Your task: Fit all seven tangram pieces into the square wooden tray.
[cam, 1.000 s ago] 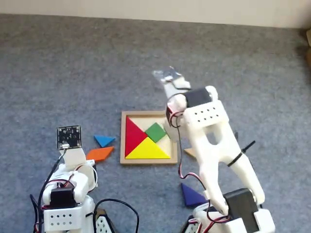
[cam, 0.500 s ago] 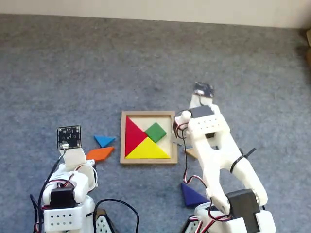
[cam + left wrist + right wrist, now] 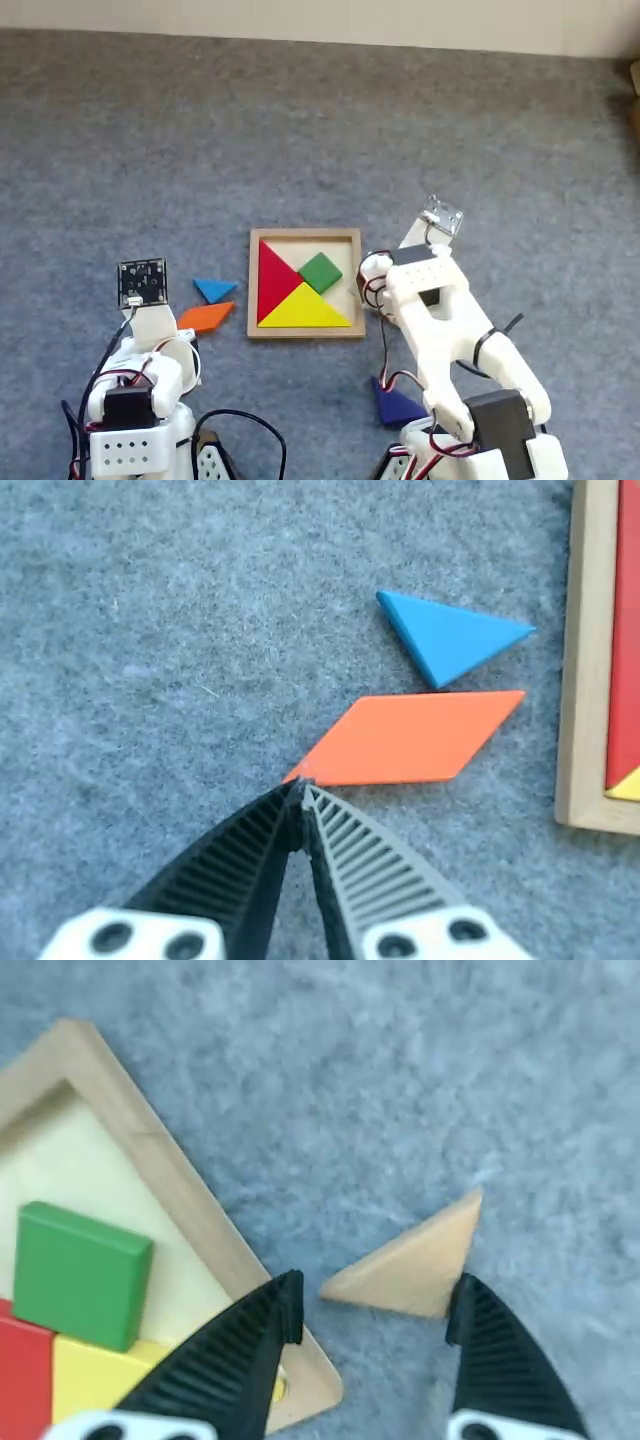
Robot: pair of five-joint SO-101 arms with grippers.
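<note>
My right gripper (image 3: 375, 1305) stood partly open. The tan triangle (image 3: 412, 1260) lay flat on the carpet (image 3: 400, 1080) between its fingers, close against the one farther from the tray (image 3: 140, 1140); I could not tell whether they touched. The other finger hung over the tray's wooden rim near a corner. Beyond that finger, inside the tray, sat the green square (image 3: 78, 1275), the red triangle (image 3: 272, 280) and the yellow triangle (image 3: 300, 310).

My left gripper (image 3: 300, 805) had its fingers pressed together on nothing, tips at the near corner of the orange parallelogram (image 3: 410, 738). The light blue triangle (image 3: 450, 635) lay just past it. The dark blue triangle (image 3: 395, 405) lay well back from the right gripper's fingers, outside the tray.
</note>
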